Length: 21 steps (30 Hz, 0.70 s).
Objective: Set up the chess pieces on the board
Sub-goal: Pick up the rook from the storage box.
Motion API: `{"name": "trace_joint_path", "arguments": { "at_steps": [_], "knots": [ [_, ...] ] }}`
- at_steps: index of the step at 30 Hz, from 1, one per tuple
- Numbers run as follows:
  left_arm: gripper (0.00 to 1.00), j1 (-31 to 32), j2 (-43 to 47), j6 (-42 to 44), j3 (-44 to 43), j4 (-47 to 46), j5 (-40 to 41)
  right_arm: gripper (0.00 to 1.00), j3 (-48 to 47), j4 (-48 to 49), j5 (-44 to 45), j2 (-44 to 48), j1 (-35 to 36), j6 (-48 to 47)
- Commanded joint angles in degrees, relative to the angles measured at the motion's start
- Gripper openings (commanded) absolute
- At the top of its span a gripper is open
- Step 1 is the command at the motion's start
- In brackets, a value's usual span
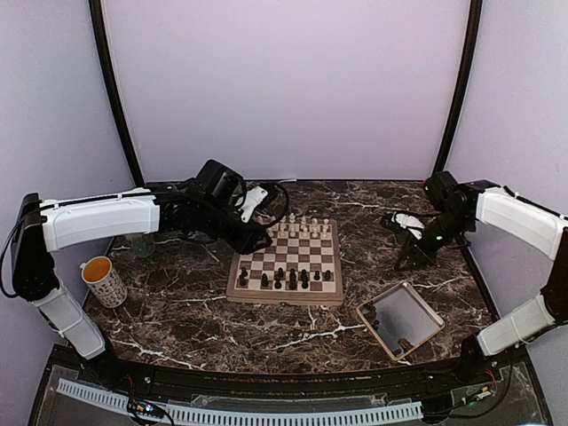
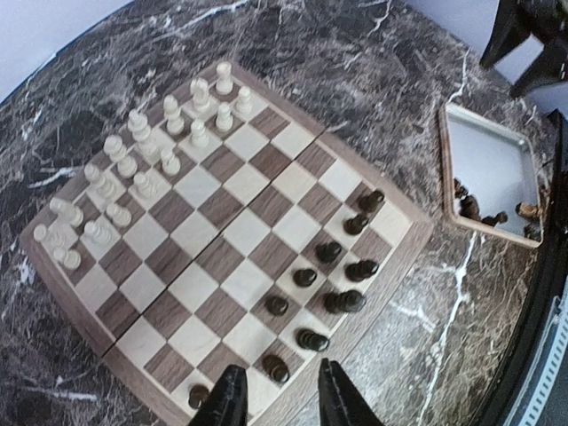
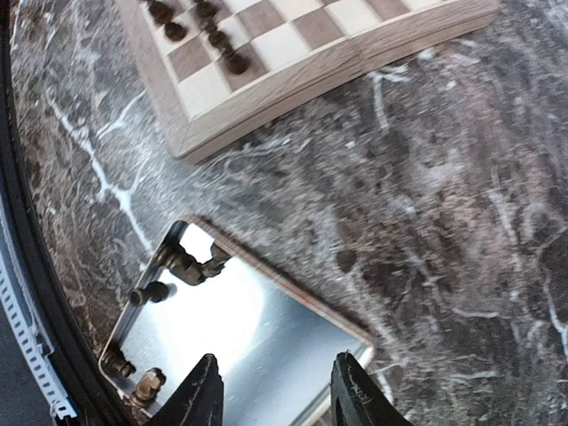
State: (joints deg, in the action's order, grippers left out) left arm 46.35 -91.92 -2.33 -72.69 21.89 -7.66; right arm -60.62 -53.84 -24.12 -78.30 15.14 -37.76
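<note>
A square wooden chessboard with light and dark brown squares and a thick tan rim lies in the middle of the dark marble counter. Some tiny dark brown wooden chess pieces stand in the two rows on the near side of the board, a few close together and not in neat lines. Pale cream chess pieces fill the two far rows. To the right of the board and nearer, a shallow square beige tray sits turned at a slant, apart from the board. A few more dark pieces lie on their sides at the near edge of the tray, some of them touching. The left gripper hangs above the left side of the board with its fingers partly open and holding nothing. The right gripper hangs above the far side of the tray, its fingers also partly open and holding nothing. A white patterned mug stands far off to the left, near the left arm.
</note>
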Motion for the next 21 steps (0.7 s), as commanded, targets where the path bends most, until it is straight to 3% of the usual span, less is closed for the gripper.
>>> {"name": "trace_joint_path", "arguments": {
  "at_steps": [1,9,21],
  "knots": [
    [0.31,-0.21,-1.24,-3.41,-1.18,-11.62,-4.60,0.41,5.14,-4.58,2.99,3.15,5.19,-3.01],
    [0.31,-0.21,-4.32,-9.73,-1.93,-19.56,-3.41,0.44,11.73,4.32,10.22,6.02,18.67,-1.34],
    [0.31,-0.21,-3.75,-10.65,-0.32,-19.69,-2.86,0.44,13.50,7.97,13.53,-0.89,29.36,-3.04]
  ]
}}
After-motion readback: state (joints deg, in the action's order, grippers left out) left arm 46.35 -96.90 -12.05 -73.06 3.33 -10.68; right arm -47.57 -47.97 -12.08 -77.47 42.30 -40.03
